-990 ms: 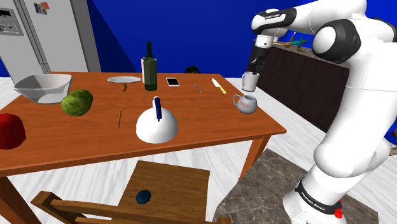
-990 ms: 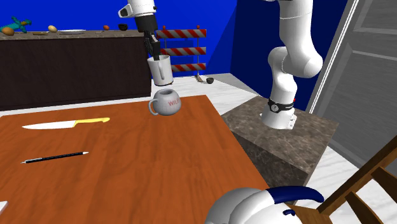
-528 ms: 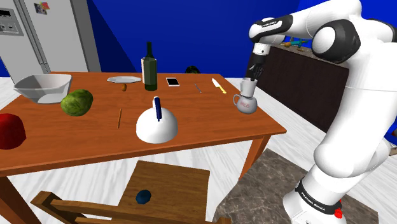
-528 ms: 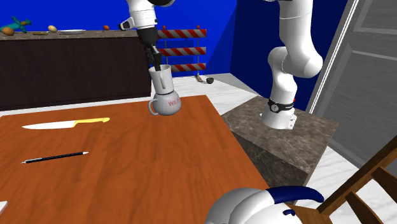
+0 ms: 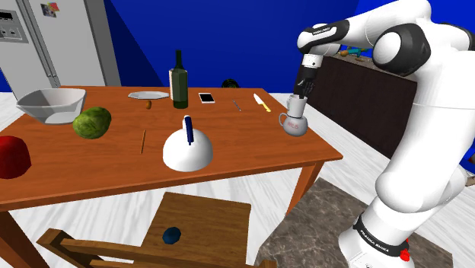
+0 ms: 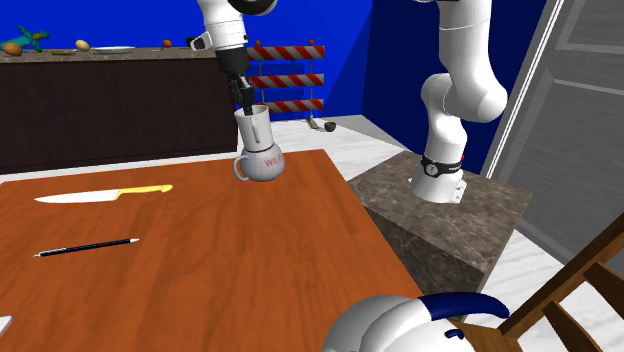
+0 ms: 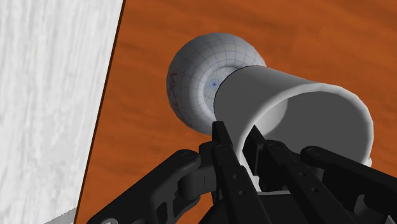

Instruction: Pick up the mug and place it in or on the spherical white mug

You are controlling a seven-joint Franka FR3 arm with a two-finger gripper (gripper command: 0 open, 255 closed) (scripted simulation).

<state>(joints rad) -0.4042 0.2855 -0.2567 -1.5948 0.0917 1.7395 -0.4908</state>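
Looking down from the shoulder view, we see the black pincer closed on the rim of the pale mug. The mug stands upright in the mouth of the round white mug near the table edge, whereas a second ago it hung clear above. From the second exterior view we find the pincer gripping the mug from above, its base sunk into the round white mug, much as half a second ago. Along the wrist view we watch the fingers pinch the wall of the mug between them, the round white mug touching its far end.
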